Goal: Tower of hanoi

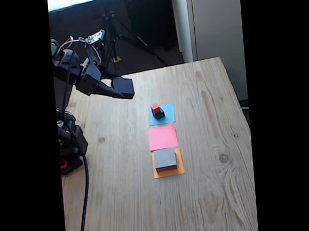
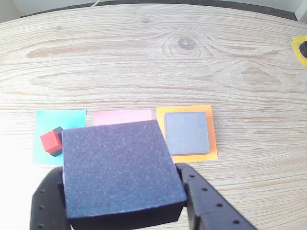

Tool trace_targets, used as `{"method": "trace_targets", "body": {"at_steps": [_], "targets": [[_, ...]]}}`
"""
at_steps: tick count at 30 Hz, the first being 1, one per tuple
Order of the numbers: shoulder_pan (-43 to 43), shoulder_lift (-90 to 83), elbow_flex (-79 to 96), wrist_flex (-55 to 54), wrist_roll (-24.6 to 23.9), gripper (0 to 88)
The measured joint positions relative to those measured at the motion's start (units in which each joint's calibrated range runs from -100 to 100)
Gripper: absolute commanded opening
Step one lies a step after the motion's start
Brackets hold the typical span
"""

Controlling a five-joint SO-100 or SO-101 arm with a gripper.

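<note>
Two blocks, the tiny red cube (image 1: 155, 108) atop the small black cube (image 1: 158, 114), sit on the blue paper (image 1: 168, 108). The grey slab (image 2: 187, 132) lies on orange paper (image 2: 214, 152). Raised above the desk (image 1: 214, 196), the gripper (image 2: 122, 211) is clamped on the black slab (image 2: 120, 167); the pink paper (image 1: 162, 137) looks bare, stacking mostly remains.

The light wooden desk (image 1: 214, 196) with knots in its boards carries three flat paper squares in a row. The blue paper square (image 1: 167, 110) is farthest in the fixed view, the pink paper square (image 1: 162, 137) is in the middle, and the orange paper square (image 1: 168, 171) is nearest.
</note>
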State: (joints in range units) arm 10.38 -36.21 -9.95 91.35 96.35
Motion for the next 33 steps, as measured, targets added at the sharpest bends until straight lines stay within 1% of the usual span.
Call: {"method": "trace_targets", "body": {"at_steps": [7, 11, 13, 16, 18, 23, 26, 29, 33], "targets": [[-3.20, -4.10, 1.30, 1.20, -1.39, 18.9], [-3.72, -7.70, 10.60, -1.68, -1.39, 19.0], [-3.82, -9.92, 17.12, -4.72, -0.35, 19.1], [-3.92, -14.02, 28.94, -11.21, 2.08, 19.6], [-3.92, -16.42, 36.94, -16.17, 2.60, 19.7], [-3.92, -19.07, 58.50, -32.75, 2.78, 19.6], [-3.61, -19.07, 68.58, -42.11, 2.78, 19.6], [-3.10, -18.47, 75.79, -51.00, 2.78, 19.5], [-3.10, -14.79, 84.92, -65.65, 2.78, 19.5]]}}
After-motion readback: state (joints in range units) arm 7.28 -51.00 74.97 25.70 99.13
